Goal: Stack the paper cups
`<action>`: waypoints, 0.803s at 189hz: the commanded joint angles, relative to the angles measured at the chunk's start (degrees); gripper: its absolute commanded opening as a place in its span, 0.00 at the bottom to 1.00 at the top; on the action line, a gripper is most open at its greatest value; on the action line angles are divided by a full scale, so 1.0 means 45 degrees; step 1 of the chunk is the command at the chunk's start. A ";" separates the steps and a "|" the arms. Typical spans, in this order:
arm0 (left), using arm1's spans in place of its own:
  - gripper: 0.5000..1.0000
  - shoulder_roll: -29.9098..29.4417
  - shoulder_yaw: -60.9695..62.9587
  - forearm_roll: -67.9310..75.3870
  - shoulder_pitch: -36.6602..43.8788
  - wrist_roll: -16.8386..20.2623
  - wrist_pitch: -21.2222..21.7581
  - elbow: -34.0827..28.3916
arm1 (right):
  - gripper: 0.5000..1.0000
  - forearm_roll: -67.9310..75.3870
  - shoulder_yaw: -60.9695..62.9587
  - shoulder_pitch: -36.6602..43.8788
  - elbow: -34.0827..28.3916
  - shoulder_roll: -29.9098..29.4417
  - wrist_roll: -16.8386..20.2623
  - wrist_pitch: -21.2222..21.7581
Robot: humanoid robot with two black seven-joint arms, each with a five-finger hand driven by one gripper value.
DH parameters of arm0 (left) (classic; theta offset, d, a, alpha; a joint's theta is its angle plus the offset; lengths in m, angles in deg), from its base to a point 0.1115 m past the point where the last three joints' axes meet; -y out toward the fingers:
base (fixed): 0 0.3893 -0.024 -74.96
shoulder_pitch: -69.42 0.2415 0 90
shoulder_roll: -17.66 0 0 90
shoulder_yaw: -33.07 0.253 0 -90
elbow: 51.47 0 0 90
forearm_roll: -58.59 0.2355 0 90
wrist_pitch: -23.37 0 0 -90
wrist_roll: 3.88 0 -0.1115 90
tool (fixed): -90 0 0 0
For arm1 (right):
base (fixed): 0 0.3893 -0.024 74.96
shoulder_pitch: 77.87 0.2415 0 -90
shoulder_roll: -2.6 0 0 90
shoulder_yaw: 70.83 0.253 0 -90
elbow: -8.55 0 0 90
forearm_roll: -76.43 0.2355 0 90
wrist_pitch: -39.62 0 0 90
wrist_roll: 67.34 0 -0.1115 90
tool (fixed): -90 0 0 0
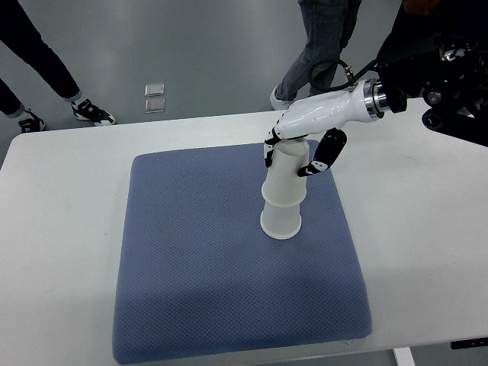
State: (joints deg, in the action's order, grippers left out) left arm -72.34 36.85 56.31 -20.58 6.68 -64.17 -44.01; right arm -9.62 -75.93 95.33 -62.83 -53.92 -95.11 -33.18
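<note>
Two white paper cups stand upside down on the blue-grey mat. The lower cup rests on the mat right of its middle. The upper cup sits over it, tilted slightly. My right hand comes in from the upper right; its white palm is on top of the upper cup, with dark-tipped fingers down both sides, grasping it. The left arm does not show.
The mat lies on a white table. People's legs and shoes stand on the grey floor beyond the table's far edge. Two small square things lie on the floor.
</note>
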 commanded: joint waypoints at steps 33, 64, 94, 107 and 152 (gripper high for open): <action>1.00 0.0000 0.0000 0.0000 0.0000 -0.0003 0.0000 0.0001 | 0.49 0.0039 0.0020 -0.0149 0.0102 -0.0037 -0.0001 -0.0286; 1.00 0.0000 0.0000 0.0000 0.0000 0.0016 0.0000 -0.0019 | 0.51 0.0117 0.0040 -0.0149 0.0102 -0.0037 -0.0001 -0.0286; 1.00 0.0000 0.0000 0.0000 0.0000 -0.0003 0.0000 0.0001 | 0.52 0.0137 0.0020 -0.0149 0.0082 -0.0037 -0.0001 -0.0266; 1.00 0.0000 0.0000 0.0000 0.0000 -0.0003 0.0000 0.0001 | 0.52 0.0137 0.0040 -0.0149 0.0082 -0.0037 -0.0001 -0.0266; 1.00 0.0000 0.0000 0.0000 0.0000 -0.0003 0.0000 -0.0019 | 0.56 0.0156 0.0020 -0.0110 0.0004 0.0081 -0.0001 -0.0149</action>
State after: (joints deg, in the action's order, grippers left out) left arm -72.34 36.85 56.31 -20.58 6.68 -64.17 -44.02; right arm -8.94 -75.78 94.67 -62.58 -53.94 -95.11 -34.22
